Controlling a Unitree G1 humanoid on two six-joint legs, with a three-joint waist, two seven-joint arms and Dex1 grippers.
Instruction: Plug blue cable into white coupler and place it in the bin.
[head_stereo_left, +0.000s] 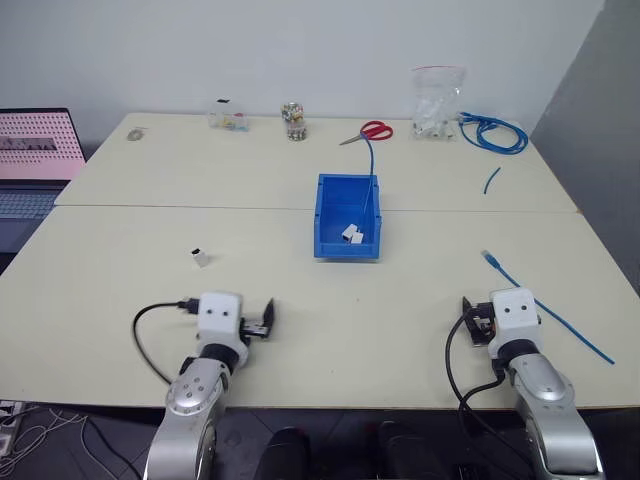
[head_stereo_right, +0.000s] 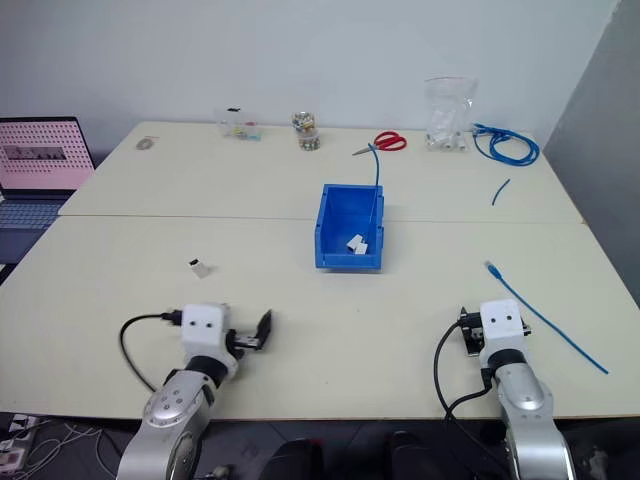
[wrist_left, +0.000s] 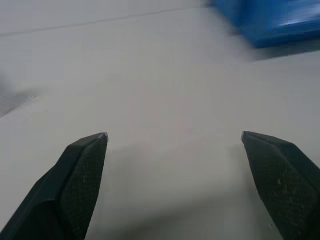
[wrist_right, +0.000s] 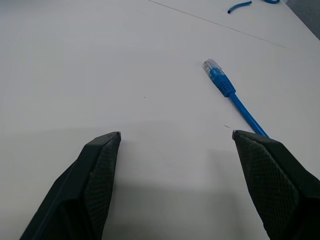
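Head views: two cream tables are butted before a white wall. The bin, holding a cabled coupler, sits ahead of both grippers.

Left wrist: left gripper spread, empty.

Right wrist: right gripper spread, empty; blue cable just beyond its finger.

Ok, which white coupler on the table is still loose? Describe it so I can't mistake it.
Start at the blue bin in the middle of the table and look toward the robot's left. The white coupler sits alone on bare tabletop, just beyond the left gripper. Unlike the white pieces in the bin, it lies outside with nothing attached.
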